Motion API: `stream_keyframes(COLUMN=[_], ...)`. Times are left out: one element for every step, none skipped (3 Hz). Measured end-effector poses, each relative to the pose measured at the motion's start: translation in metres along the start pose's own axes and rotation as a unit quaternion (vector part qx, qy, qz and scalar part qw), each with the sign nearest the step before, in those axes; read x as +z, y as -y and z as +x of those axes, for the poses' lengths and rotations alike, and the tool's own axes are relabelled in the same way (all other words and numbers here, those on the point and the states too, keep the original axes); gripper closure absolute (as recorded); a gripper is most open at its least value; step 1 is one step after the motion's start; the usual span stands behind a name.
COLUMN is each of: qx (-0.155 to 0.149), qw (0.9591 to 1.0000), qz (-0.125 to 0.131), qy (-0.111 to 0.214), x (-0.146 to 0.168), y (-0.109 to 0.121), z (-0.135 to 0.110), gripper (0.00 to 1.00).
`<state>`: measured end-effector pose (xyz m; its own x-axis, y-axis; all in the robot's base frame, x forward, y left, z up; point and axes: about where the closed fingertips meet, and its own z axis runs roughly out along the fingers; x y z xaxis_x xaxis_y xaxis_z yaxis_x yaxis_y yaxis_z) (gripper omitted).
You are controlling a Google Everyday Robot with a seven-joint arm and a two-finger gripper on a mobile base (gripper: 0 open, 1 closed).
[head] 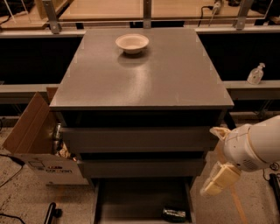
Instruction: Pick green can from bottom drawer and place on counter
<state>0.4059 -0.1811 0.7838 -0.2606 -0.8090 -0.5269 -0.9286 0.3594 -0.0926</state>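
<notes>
The green can (174, 214) lies on its side on the floor of the open bottom drawer (131, 201), near its front right corner. The counter (144, 74) is the broad grey slab above the drawers, with a pale bowl (132, 43) near its far edge. My gripper (217, 180) hangs at the right of the drawer stack, beside the second drawer front, above and to the right of the can and not touching it.
Two wider grey drawers (140, 140) sit shut above the bottom one. An open cardboard box (35, 140) stands on the floor at the left. A sanitiser bottle (255, 74) stands on a ledge at the right. A wooden surface (144, 8) lies behind the counter.
</notes>
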Motion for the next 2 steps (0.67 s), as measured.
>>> stream_keyframes(qx=[0.016, 0.024], qw=[0.9980, 0.9960], qz=[0.038, 0.076], qy=[-0.048, -0.040], x=[0.062, 0.083], y=[0.002, 0.019], z=[0.073, 0.101], gripper=[0.00, 0.00])
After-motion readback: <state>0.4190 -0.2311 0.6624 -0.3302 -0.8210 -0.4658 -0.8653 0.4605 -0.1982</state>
